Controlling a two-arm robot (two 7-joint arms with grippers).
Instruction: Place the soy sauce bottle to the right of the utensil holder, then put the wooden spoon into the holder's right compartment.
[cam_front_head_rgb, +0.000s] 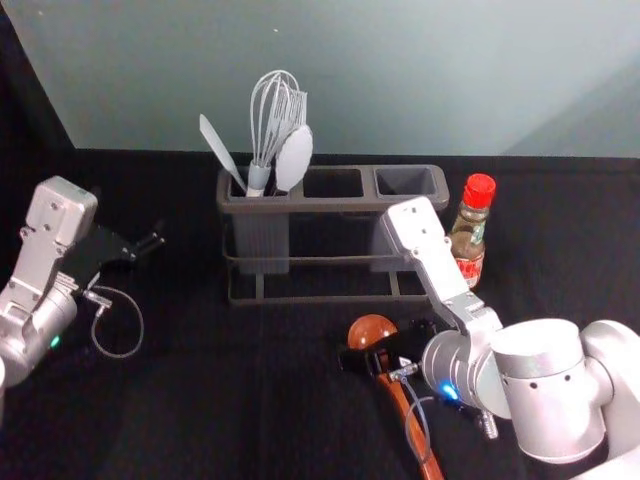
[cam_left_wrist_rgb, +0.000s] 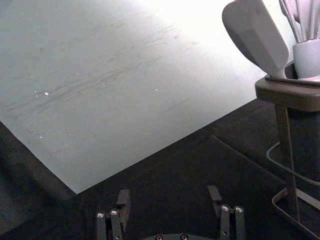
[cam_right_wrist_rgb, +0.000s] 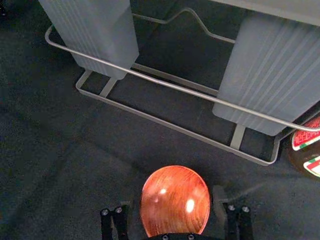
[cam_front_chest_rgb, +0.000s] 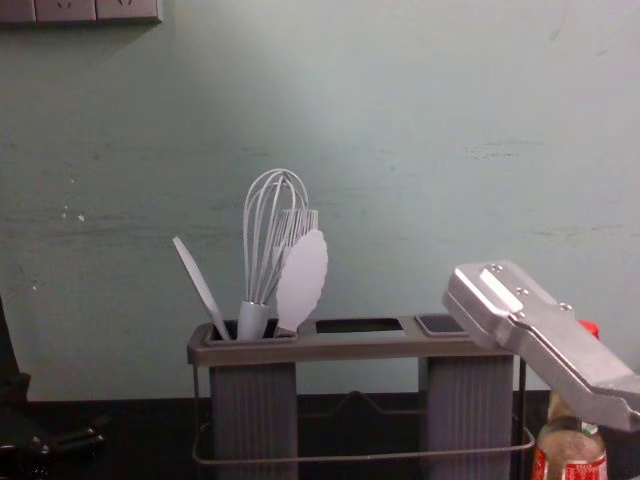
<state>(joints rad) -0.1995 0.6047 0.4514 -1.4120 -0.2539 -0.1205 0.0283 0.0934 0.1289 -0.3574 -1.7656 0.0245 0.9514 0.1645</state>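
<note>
Head view: black cloth (cam_front_head_rgb: 160, 410), wall (cam_front_head_rgb: 420, 80)

bottle label (cam_right_wrist_rgb: 306, 135) too small to read, no legible text

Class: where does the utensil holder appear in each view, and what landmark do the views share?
Head view: the utensil holder is just above centre.
Left wrist view: one end, with white utensils.
Right wrist view: its bins, beyond the wooden spoon.
Chest view: lower middle.
Shared landmark: black tabletop.
</note>
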